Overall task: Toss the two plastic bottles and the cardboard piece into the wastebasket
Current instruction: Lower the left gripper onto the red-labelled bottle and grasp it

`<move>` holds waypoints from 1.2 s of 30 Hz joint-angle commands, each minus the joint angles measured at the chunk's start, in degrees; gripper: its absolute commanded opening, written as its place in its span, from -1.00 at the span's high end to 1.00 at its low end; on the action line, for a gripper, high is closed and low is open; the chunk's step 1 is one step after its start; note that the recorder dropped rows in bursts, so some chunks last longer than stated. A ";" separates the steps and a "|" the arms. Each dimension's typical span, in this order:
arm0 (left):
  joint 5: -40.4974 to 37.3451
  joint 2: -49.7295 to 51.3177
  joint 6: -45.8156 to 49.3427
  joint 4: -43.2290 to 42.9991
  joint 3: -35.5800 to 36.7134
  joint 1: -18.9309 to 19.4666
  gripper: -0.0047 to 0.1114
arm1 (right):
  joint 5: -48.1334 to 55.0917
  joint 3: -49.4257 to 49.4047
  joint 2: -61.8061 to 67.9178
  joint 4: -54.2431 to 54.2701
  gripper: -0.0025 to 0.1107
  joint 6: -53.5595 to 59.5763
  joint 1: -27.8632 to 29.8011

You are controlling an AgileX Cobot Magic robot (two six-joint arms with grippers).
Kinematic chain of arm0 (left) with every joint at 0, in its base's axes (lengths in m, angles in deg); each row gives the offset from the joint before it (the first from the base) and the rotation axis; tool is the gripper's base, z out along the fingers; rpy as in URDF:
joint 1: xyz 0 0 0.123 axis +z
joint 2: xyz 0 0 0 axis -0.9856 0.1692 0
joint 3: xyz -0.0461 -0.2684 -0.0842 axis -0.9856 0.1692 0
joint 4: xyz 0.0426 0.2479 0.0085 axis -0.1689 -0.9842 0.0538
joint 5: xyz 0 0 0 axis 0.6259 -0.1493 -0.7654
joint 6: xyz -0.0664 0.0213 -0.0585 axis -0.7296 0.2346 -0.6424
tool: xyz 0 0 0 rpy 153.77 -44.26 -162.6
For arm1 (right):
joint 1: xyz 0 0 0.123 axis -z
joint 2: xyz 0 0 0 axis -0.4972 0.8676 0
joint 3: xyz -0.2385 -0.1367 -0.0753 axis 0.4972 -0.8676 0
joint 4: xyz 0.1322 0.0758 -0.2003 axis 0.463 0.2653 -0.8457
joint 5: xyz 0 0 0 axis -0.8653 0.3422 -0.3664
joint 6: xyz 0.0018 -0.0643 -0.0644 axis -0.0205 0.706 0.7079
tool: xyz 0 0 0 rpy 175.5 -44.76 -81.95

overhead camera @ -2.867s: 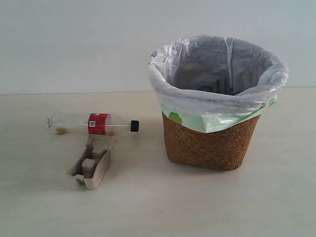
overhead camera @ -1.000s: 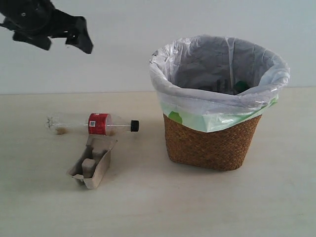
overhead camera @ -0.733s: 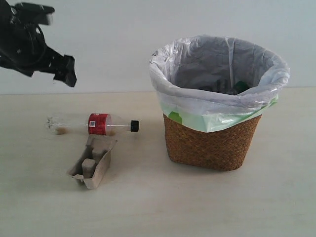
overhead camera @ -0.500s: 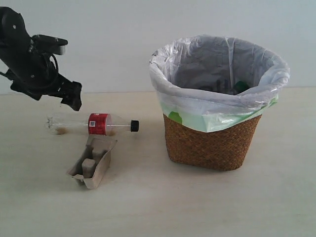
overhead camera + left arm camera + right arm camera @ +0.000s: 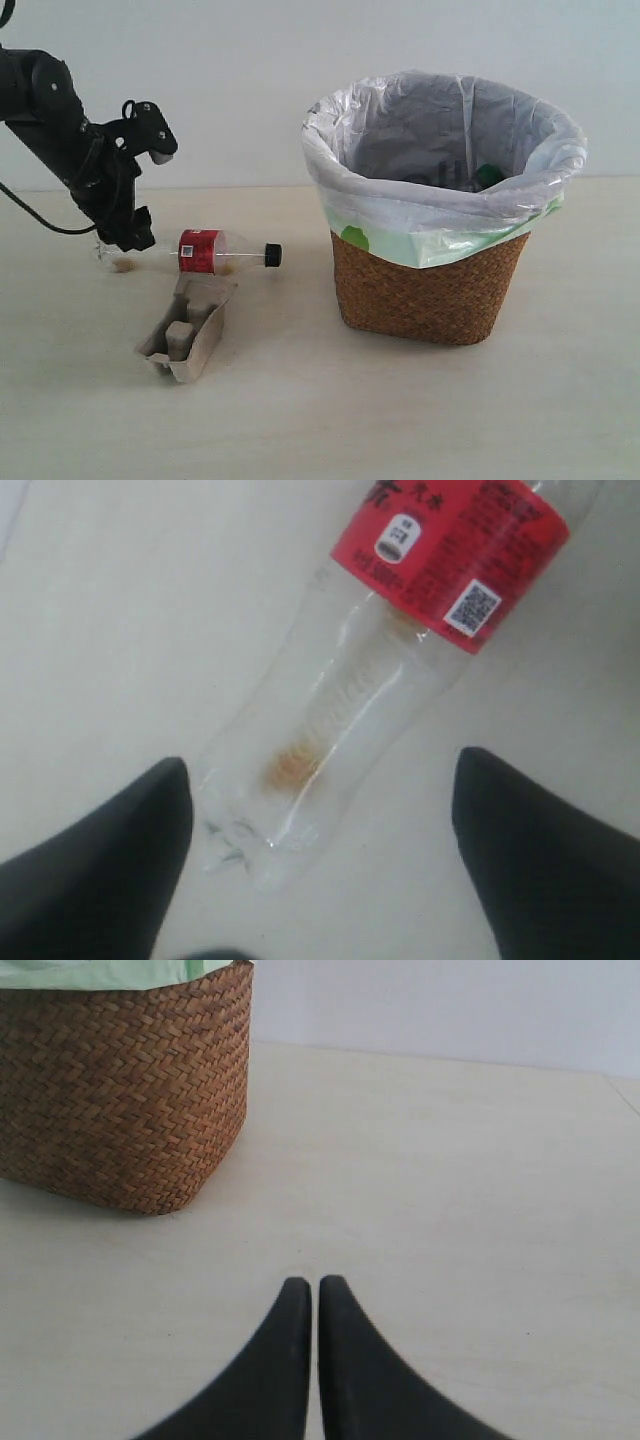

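Straddles the clear base of the red-label bottle (image 5: 400, 630) lying on the tabletop (image 5: 320, 420) with the left claw (image 5: 320, 770) spread wide, gripping nothing, cardboard piece (image 5: 185, 330) just beside, right claw (image 5: 315, 1290) pinched together near the wastebasket (image 5: 430, 290).

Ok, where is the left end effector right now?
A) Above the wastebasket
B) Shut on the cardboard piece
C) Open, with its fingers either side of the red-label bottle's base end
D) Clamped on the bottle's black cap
C: the left wrist view shows the left end effector open, its fingers spread wide on either side of the base end of the red-label bottle, which lies on its side.
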 commanded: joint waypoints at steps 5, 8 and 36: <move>2.65 4.11 10.74 1.38 0.18 -0.27 -0.48 | -0.35 0.03 -0.30 0.07 0.96 0.00 0.27; 4.75 4.82 16.70 1.52 0.18 -0.53 -0.48 | -0.35 0.03 -0.30 0.07 0.96 0.00 0.27; 6.81 6.12 -16.28 -10.02 0.18 -0.61 0.85 | -0.35 0.03 -0.30 -0.04 0.96 0.00 0.27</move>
